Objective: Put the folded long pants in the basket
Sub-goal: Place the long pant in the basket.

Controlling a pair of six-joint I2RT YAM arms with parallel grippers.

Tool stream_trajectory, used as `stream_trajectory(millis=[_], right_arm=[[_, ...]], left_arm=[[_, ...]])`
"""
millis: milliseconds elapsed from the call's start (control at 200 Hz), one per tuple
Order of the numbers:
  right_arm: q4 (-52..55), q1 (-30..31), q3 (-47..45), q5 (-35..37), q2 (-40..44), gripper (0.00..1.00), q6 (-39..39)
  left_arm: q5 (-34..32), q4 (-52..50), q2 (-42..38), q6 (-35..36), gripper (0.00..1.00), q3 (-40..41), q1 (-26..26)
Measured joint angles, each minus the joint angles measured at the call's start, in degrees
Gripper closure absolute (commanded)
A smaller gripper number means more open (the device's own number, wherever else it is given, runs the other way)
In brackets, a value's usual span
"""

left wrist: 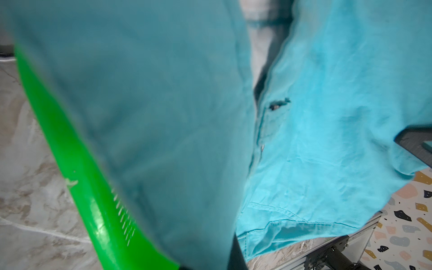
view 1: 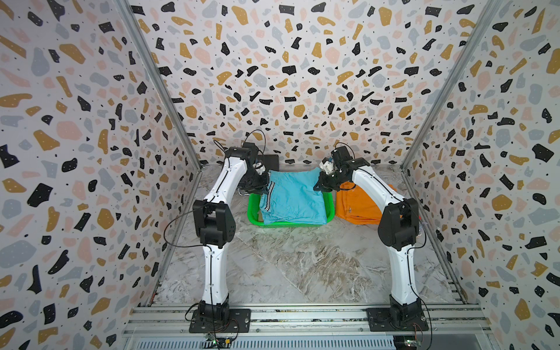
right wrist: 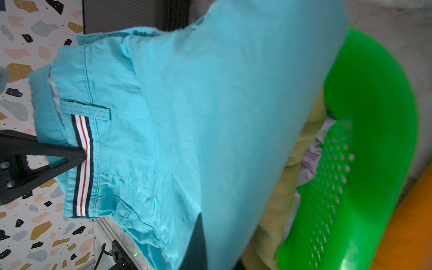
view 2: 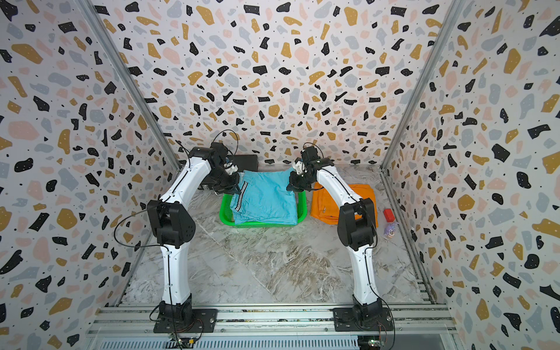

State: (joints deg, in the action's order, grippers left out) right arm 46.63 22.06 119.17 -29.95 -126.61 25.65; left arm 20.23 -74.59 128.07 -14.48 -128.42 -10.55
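The left end effector (view 1: 266,189) and right end effector (view 1: 317,185) each pinch the turquoise pants (view 1: 295,198), side stripe showing, spread over the green basket (view 1: 253,213).

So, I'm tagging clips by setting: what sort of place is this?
Probably a robot test booth, not a home: terrazzo-print walls box in a marble-look tabletop, and two robot arms are bolted to an aluminium rail.

Turquoise pants (view 2: 266,198) over green basket (view 2: 225,212), L gripper (view 2: 235,190) + R gripper (view 2: 291,185) at corners; orange pants (view 2: 325,204) beside.
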Motion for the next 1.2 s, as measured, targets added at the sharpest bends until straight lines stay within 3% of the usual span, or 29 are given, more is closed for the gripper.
stream_trajectory(millis=[506,601,696,781,1031,1201], right_arm=[[-4.85,-0.11,-4.48,2.69,-5.11,1.0,-2.16],[-4.79,-0.09,-4.48,2.99,-4.87,0.79,-2.6],[-4.68,-0.09,-4.59,3.63,-4.17,0.62,-3.13],[-3.85,-0.02,-4.79,4.68,-2.54,0.51,-3.74],[-0.24,0.07,-5.92,7.21,7.76,0.46,-4.79],[0.07,0.5,-11.69,7.26,18.75,0.51,-4.39]], left_arm=[[-1.4,6.91,3.26,0.13,1.0,6.58,0.87],[-1.64,7.82,2.84,-0.13,1.0,7.72,0.87],[-1.86,8.76,1.57,-0.7,0.62,9.09,0.87],[-2.47,9.49,-1.05,-2.16,0.51,10.29,0.87],[-2.45,10.78,-18.05,-6.4,0.5,14.43,0.85],[-1.64,10.84,-28.68,-9.55,0.5,19.89,-0.44]])
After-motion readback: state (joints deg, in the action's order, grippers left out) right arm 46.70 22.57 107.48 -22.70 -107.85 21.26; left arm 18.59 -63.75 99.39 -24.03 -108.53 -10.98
